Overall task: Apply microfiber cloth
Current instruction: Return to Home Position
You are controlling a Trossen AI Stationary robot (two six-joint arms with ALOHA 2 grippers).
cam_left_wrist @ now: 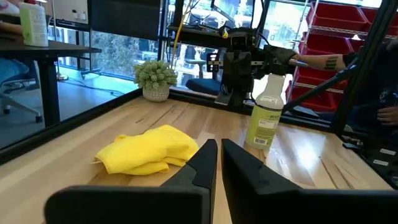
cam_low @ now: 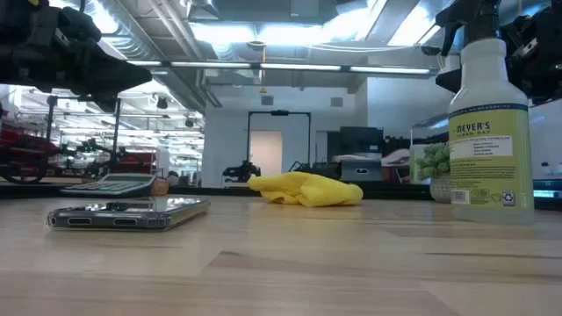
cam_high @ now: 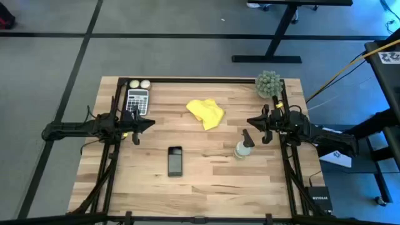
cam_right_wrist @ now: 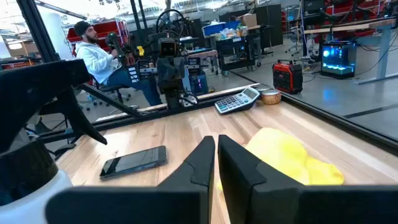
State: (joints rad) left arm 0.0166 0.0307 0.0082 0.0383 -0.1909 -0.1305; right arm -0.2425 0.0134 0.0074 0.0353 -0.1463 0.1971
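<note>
The yellow microfiber cloth (cam_high: 206, 113) lies crumpled on the wooden table, toward the far middle; it also shows in the low view (cam_low: 306, 190) and both wrist views (cam_left_wrist: 149, 150) (cam_right_wrist: 291, 156). A black smartphone (cam_high: 175, 160) lies flat nearer the front. My left gripper (cam_high: 152, 122) hovers at the table's left side, fingers shut, pointing toward the cloth. My right gripper (cam_high: 248, 123) hovers at the right side, shut, facing the left one. Neither touches anything.
A spray bottle (cam_high: 244, 147) stands just in front of my right gripper. A calculator (cam_high: 137, 100) and two small round objects (cam_high: 139, 84) sit at the far left, a potted plant (cam_high: 269, 84) at the far right. A person sits beyond the table (cam_right_wrist: 99, 53).
</note>
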